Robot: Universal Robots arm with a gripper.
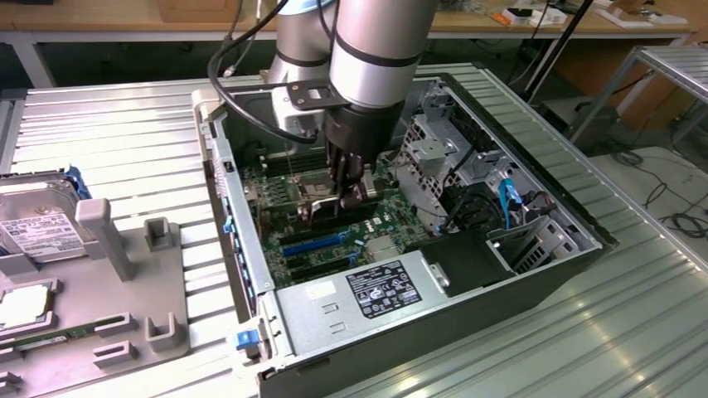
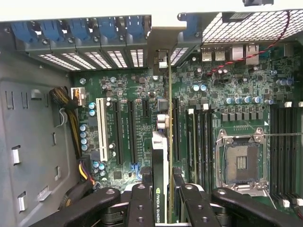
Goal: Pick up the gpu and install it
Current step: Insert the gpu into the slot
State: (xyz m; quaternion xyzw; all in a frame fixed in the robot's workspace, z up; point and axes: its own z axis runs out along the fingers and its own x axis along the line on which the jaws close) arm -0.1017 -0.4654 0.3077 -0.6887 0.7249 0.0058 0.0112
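While the arm reached down into the open computer case [image 1: 598, 249], notes were taken from nine o'clock across the exterior view. At nine o'clock the hard drive [image 1: 39, 224] lay in the grey parts tray [image 1: 210, 274] on the table [image 1: 619, 348], apart from the work. At centre the jaws were clamped on the gpu [image 2: 161, 165], fingers [image 2: 140, 205] against both faces. The card stood on edge over the motherboard [image 2: 236, 94], lined along an expansion slot, silver bracket [image 2: 158, 47] toward the rear slot covers. Pick-up judged done, and the carry into the case done. Seating remained open: could not tell whether the card's lower edge had entered the slot. Toward five o'clock the power supply [image 1: 370, 290] sat clear of the card.
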